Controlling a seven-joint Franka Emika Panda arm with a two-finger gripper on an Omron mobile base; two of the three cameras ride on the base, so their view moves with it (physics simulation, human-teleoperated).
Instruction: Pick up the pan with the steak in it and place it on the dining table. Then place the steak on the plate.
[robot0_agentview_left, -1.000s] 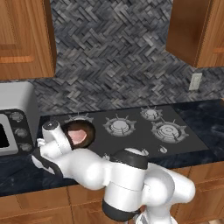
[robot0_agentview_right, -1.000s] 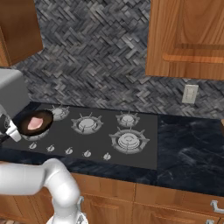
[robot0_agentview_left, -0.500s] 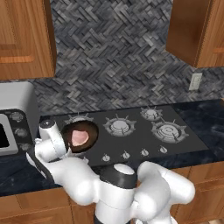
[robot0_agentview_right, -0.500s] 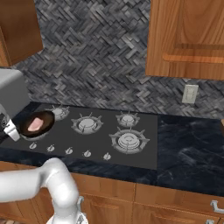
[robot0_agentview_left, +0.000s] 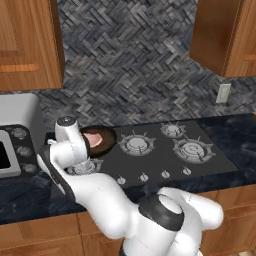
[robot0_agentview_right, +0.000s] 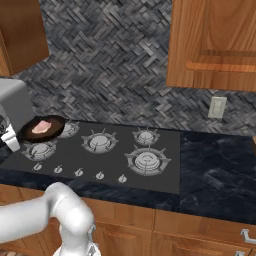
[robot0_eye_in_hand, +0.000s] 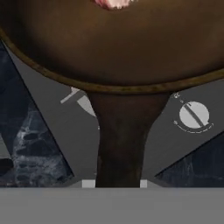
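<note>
**Pan and steak at the left rear of the stove, handle running into the hand**

Where the left base view looks over the arm, the pan (robot0_agentview_left: 102, 141) sits at the stove's (robot0_agentview_left: 150, 155) left rear corner, partly hidden behind the white wrist. The steak (robot0_agentview_left: 93, 138) lies pink inside it. A grey microwave (robot0_agentview_left: 15, 137) stands just left of the arm, and a wall outlet (robot0_agentview_left: 223, 93) shows on the herringbone backsplash to the right.

From the right base view, the pan (robot0_agentview_right: 42, 129) appears at the far left, over the rear left burner, with the steak (robot0_agentview_right: 41, 126) lying flat in its middle. The gripper (robot0_agentview_right: 11, 137) is just beside the pan's left edge, low at the frame's border; whether it is closed on anything cannot be told from here. Four more burners and a row of knobs (robot0_agentview_right: 79, 172) lie to the right.

Through the hand view, the pan (robot0_eye_in_hand: 113, 48) spans the top, its handle (robot0_eye_in_hand: 120, 140) running straight down to the bottom between two small pale tips. A sliver of steak (robot0_eye_in_hand: 114, 3) shows at the top edge. One knob (robot0_eye_in_hand: 194, 115) sits right of the handle. The fingertips themselves are visible, clamped on the handle.
</note>
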